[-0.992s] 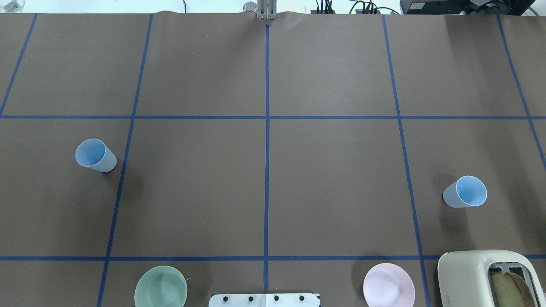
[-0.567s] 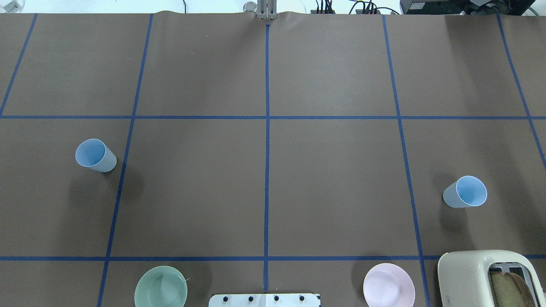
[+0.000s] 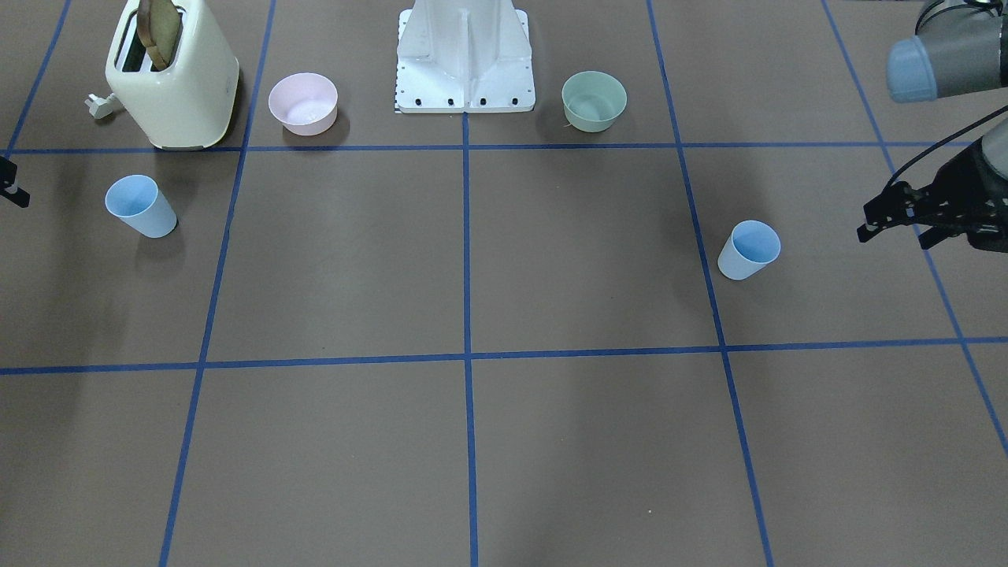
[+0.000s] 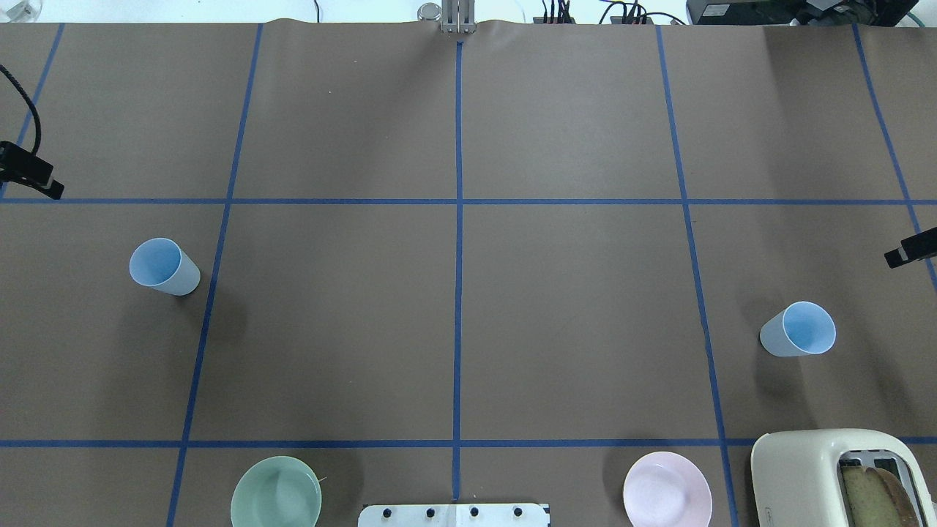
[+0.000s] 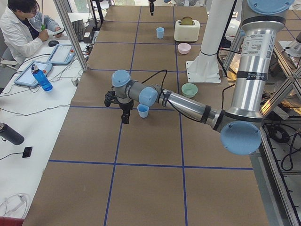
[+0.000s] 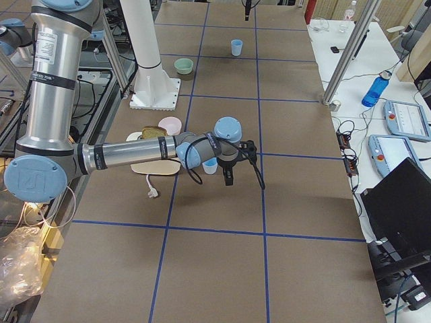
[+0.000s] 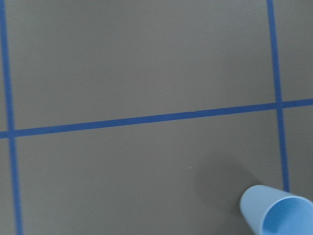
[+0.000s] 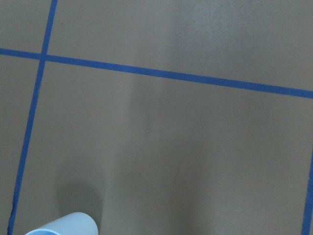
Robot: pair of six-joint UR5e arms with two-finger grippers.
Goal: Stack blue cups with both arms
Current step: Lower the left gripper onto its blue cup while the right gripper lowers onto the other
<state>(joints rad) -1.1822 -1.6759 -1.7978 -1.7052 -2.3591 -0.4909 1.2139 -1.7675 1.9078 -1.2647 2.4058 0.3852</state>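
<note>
Two light-blue cups stand upright and far apart on the brown table. The left cup (image 4: pixel 165 266) also shows in the front view (image 3: pixel 748 250) and in the left wrist view (image 7: pixel 276 215). The right cup (image 4: pixel 798 329) also shows in the front view (image 3: pixel 140 206) and in the right wrist view (image 8: pixel 63 224). My left gripper (image 4: pixel 33 176) is only partly in view at the table's left edge, beyond and outside the left cup. My right gripper (image 4: pixel 908 250) just shows at the right edge, beyond the right cup. Neither touches a cup. Both grippers are open.
A cream toaster (image 4: pixel 834 476) with bread stands at the near right. A pink bowl (image 4: pixel 667 489) and a green bowl (image 4: pixel 276 492) flank the white pedestal (image 3: pixel 465 55). Blue tape lines grid the table. A person sits at a side desk (image 5: pixel 23 23).
Both grippers have come into the overhead view at its left and right edges; before, neither showed. The cups have not moved.
</note>
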